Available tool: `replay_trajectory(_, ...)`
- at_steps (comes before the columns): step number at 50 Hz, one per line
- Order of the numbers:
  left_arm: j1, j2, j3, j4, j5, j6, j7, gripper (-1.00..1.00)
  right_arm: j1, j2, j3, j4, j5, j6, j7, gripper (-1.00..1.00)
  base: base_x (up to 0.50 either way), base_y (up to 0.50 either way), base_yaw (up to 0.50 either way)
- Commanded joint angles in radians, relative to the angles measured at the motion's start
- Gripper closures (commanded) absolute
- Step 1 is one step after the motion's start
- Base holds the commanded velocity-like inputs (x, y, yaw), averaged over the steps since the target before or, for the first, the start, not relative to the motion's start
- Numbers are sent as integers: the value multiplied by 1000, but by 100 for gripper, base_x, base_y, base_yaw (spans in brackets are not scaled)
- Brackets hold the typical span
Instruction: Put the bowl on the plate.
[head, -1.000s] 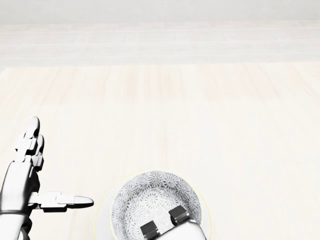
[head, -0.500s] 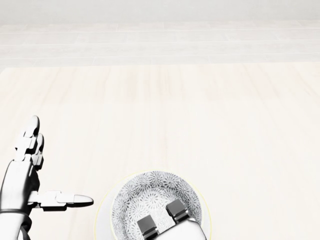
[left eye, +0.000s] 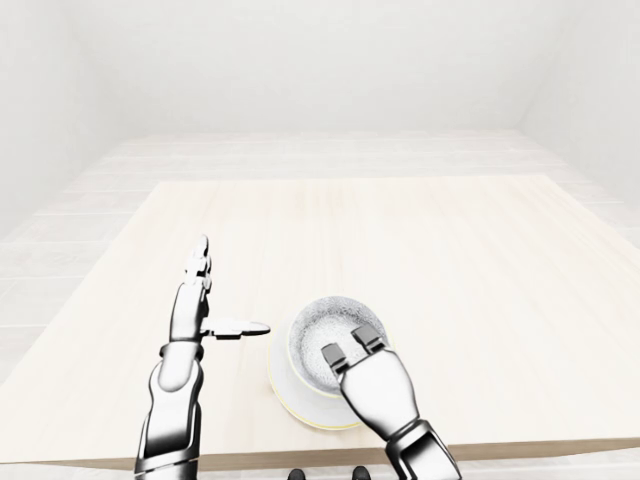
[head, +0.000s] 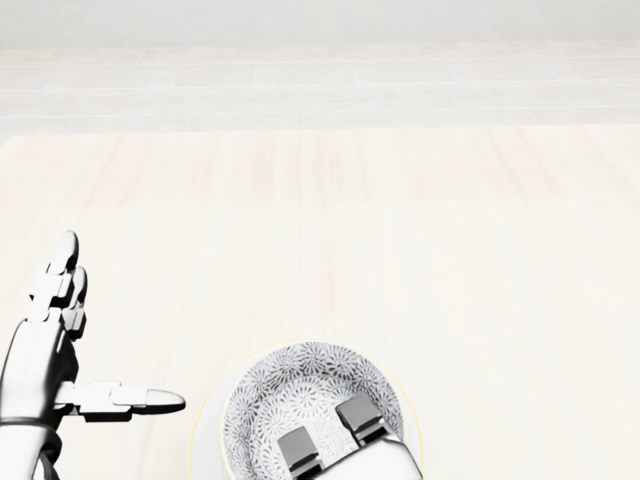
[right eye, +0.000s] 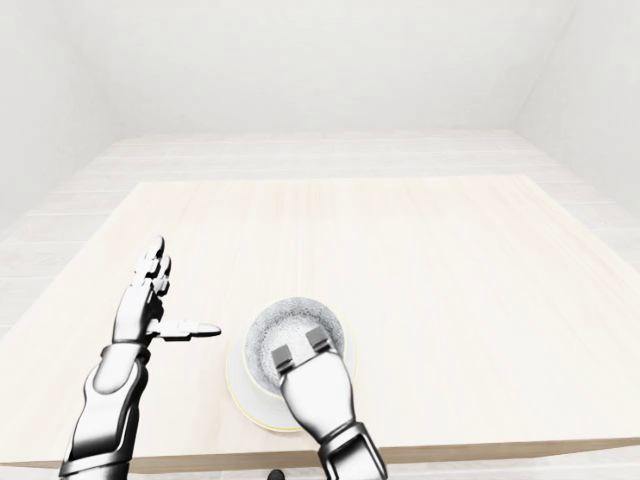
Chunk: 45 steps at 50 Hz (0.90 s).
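Observation:
A grey-and-white patterned bowl (head: 300, 385) sits on a pale plate (head: 204, 425) with a yellowish rim, at the bottom of the head view. My right hand (head: 328, 432) reaches over the bowl's near rim, with two fingers (head: 358, 415) stretched out above its inside; the thumb is hidden. My left hand (head: 120, 325) stands open to the left of the plate, fingers pointing up the view and thumb (head: 150, 402) pointing at the plate, a short gap away.
The light wooden table (left eye: 450, 260) stretches wide above and to the right of the plate. Its near edge (left eye: 500, 447) runs just below the plate in the left-eye view. Pale floor and white walls surround it.
The right hand's fingertips have shifted only slightly over the bowl. Bowl, plate and left hand have stayed put.

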Motion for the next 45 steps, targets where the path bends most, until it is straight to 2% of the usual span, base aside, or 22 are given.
replay_trajectory(1, 3, 1, 2, 4, 0, -6, -4, -100, 31, -24, -2, -70, -12, 0, 26, -29, 0, 0, 0)
replay_trajectory(7, 2, 4, 7, -10, -2, 6, -7, -100, 37, -41, -19, -103, -11, 0, 49, -28, 0, 0, 0)
replay_trajectory(15, 6, 1, 6, 0, 4, -5, -5, -100, 51, -44, -69, -170, 7, -13, 73, -28, 0, 0, 0)
replay_trajectory(20, 5, -1, 4, -4, 3, -1, -5, -100, 71, -51, -103, -196, 29, -19, 73, -29, 0, 0, 0)
replay_trajectory(34, 4, -2, 0, -6, 9, 2, -2, -100, 150, -61, -220, -262, 81, -66, 50, -28, 0, 0, 0)
replay_trajectory(45, 3, -1, 2, -14, 6, 8, -3, -100, 205, -31, -313, -270, 146, -106, 11, -29, 0, 0, 0)
